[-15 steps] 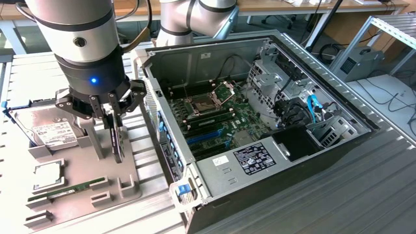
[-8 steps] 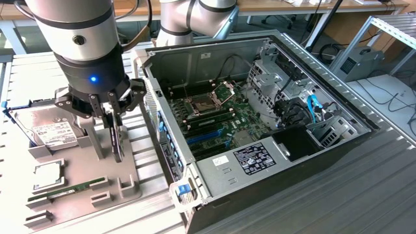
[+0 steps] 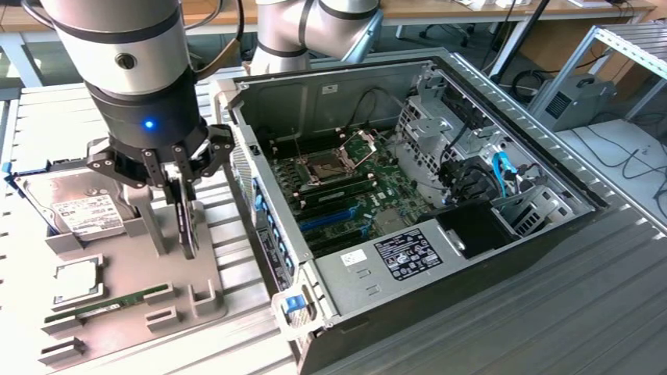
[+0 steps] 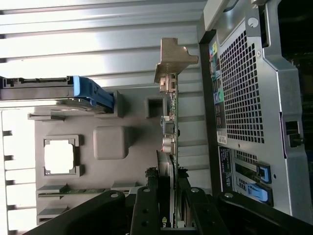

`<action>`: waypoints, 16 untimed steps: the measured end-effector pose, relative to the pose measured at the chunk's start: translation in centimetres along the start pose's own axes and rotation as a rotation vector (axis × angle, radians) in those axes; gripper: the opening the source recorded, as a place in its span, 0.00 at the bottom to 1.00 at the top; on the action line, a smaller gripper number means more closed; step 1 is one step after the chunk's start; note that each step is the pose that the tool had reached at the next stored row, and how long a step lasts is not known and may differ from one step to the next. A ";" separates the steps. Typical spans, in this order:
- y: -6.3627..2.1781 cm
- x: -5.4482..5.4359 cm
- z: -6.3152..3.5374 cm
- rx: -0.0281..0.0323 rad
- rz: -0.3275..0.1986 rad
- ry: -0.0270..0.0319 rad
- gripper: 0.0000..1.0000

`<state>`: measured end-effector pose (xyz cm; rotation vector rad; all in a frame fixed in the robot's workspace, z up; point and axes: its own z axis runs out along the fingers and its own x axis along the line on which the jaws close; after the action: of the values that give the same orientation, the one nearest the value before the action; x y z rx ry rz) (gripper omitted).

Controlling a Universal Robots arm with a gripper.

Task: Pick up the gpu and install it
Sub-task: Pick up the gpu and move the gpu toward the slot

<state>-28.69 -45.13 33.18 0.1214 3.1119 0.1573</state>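
Note:
The gpu (image 3: 190, 223) is a thin black card seen edge-on, standing upright over the grey parts holder (image 3: 140, 262) at the exterior view's left. My gripper (image 3: 180, 183) is shut on its upper edge, one finger on each face. In the wrist view the gpu (image 4: 174, 122) runs away from the gripper (image 4: 171, 198), with its metal bracket (image 4: 175, 58) at the far end. Whether its lower edge still touches the holder I cannot tell. The open computer case (image 3: 312, 86) lies to the exterior view's right, with blue slots (image 3: 331, 219) on its board.
On the holder sit a silver hard drive (image 3: 75, 205), a processor (image 3: 77, 280) and a green memory stick (image 3: 109, 303). The case's perforated rear wall (image 4: 244, 83) stands close beside the card. A second arm's base (image 3: 302, 27) rises behind the case.

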 end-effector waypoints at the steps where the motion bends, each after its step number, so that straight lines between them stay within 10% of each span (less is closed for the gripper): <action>1: 0.00 0.0 -0.03 -0.0002 0.000 0.0000 0.26; 16: 0.05 0.0 -0.52 -0.0035 0.000 0.0002 0.26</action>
<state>-28.69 -45.13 33.70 0.1215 3.1117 0.1628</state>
